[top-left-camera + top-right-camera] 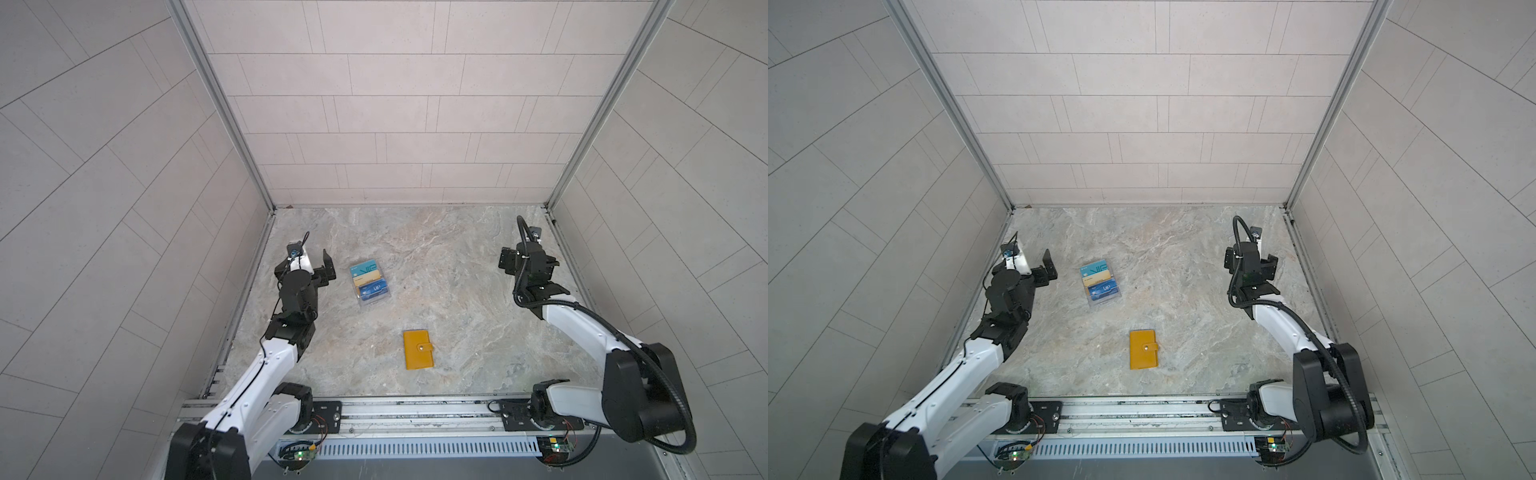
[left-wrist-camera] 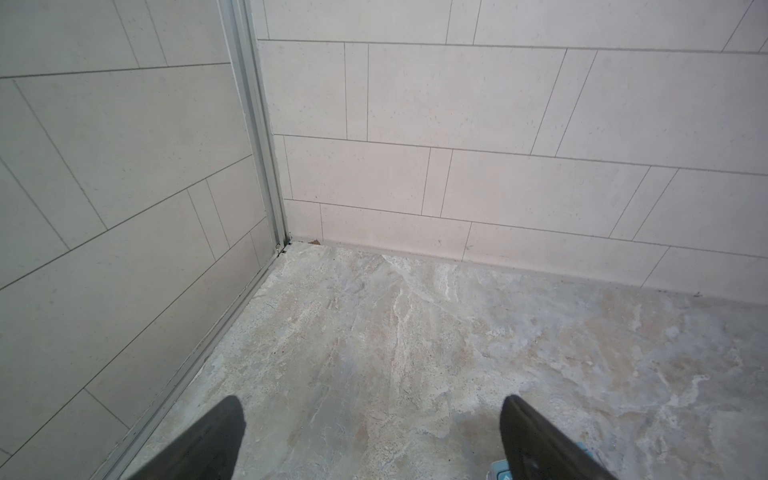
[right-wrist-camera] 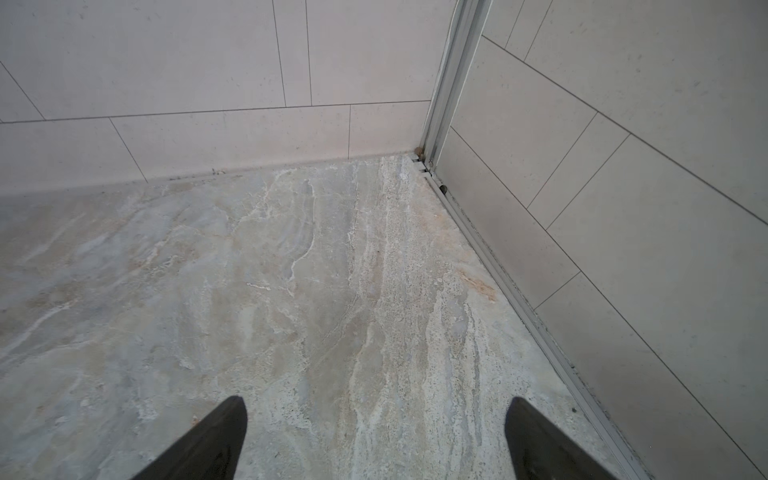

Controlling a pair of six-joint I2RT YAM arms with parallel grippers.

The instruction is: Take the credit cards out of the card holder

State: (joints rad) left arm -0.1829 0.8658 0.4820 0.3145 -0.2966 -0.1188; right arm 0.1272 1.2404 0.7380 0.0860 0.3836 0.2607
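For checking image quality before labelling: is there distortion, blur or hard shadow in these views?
In both top views lines on the wall tiles bow toward the edges, and the card holder casts only a faint shadow; in both wrist views the jaws look dark and soft, the table sharper.

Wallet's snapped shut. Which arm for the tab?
Probably right: the wallet has its tab on the edge toward the open right tool; the left tool, also open, stands by the card stand.

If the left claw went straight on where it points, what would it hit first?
Probably the marble tabletop, just before the back wall; the left gripper has nothing else ahead, though depth is unclear.
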